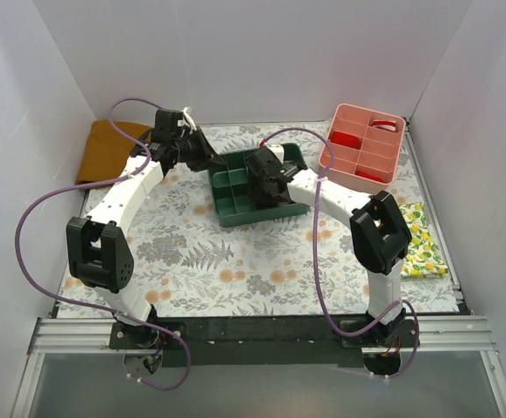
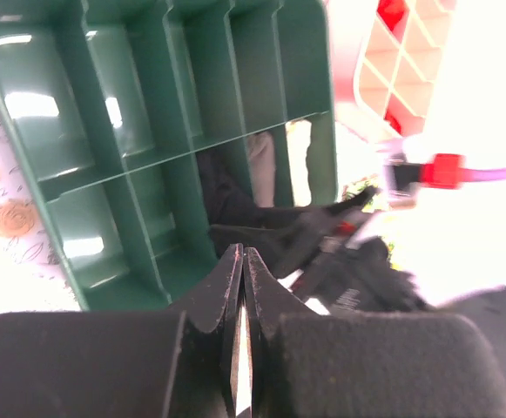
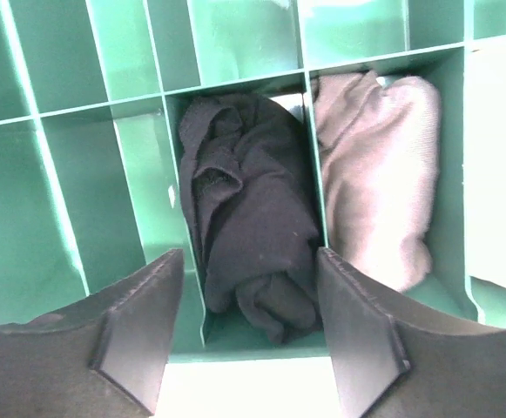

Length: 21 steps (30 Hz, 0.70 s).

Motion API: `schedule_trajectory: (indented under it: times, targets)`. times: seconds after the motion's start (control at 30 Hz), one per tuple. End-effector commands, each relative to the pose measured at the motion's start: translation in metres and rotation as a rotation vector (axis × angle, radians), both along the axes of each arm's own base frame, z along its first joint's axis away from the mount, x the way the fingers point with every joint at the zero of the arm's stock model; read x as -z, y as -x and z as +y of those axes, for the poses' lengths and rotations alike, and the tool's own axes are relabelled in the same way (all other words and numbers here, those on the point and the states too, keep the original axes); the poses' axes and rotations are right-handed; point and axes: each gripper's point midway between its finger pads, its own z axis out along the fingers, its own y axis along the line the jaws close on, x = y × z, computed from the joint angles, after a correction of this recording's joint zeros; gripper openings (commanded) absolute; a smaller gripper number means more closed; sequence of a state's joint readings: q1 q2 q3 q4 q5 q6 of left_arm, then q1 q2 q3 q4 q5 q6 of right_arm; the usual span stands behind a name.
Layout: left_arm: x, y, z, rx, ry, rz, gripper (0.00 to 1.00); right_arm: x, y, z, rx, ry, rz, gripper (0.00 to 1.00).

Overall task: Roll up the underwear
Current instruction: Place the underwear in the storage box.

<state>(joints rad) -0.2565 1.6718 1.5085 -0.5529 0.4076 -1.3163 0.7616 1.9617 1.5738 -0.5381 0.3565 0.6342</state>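
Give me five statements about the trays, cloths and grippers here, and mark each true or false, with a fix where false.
1. The black underwear lies bundled in a compartment of the green tray. True.
2. The right gripper is shut on the underwear. False: it is open, with its fingers apart on either side of the bundle.
3. A pinkish cloth fills the compartment beside the underwear. True.
4. The left gripper is wide open. False: its fingers are pressed together and hold nothing.
5. The lemon-print cloth lies in the pink tray. False: it lies on the table beside the right arm.
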Motion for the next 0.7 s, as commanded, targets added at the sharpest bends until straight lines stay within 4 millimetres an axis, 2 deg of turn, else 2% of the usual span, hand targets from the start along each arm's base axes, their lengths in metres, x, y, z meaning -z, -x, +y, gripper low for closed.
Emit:
schedule_trajectory:
  times: [0.0, 0.13, 0.2, 0.23, 0.27, 0.37, 0.4, 0.47, 0.67]
  targets:
    - [0.0, 0.01, 0.011, -0.012, -0.014, -0.003, 0.0, -0.039, -0.005, -0.004, -0.009, -0.028, -0.084, 0.71]
    - [0.002, 0.013, 0.015, -0.018, -0.019, 0.0, 0.0, -0.048, -0.004, -0.011, 0.01, -0.007, -0.094, 0.71]
    - [0.001, 0.015, 0.016, -0.02, -0.015, -0.004, 0.0, -0.057, -0.009, -0.007, -0.002, -0.032, -0.136, 0.63]
    - [0.001, 0.015, 0.017, -0.022, -0.015, -0.004, 0.0, -0.058, -0.012, -0.007, -0.004, -0.032, -0.145, 0.55]
    - [0.003, 0.017, 0.017, -0.022, -0.016, 0.001, 0.0, -0.061, -0.013, -0.006, -0.007, -0.035, -0.153, 0.38]
    - [0.005, 0.019, 0.019, -0.024, -0.018, 0.005, 0.0, -0.06, -0.02, 0.0, -0.025, -0.043, -0.154, 0.02]
    - [0.007, 0.021, 0.019, -0.024, -0.019, 0.01, 0.0, -0.052, -0.02, 0.002, -0.031, -0.028, -0.135, 0.01]
    - [0.009, 0.022, 0.02, -0.026, -0.02, 0.011, 0.0, -0.052, -0.023, 0.005, -0.032, -0.03, -0.135, 0.01]
    - [0.014, 0.028, 0.022, -0.027, -0.022, 0.019, 0.0, -0.035, -0.022, 0.006, -0.047, -0.011, -0.099, 0.01]
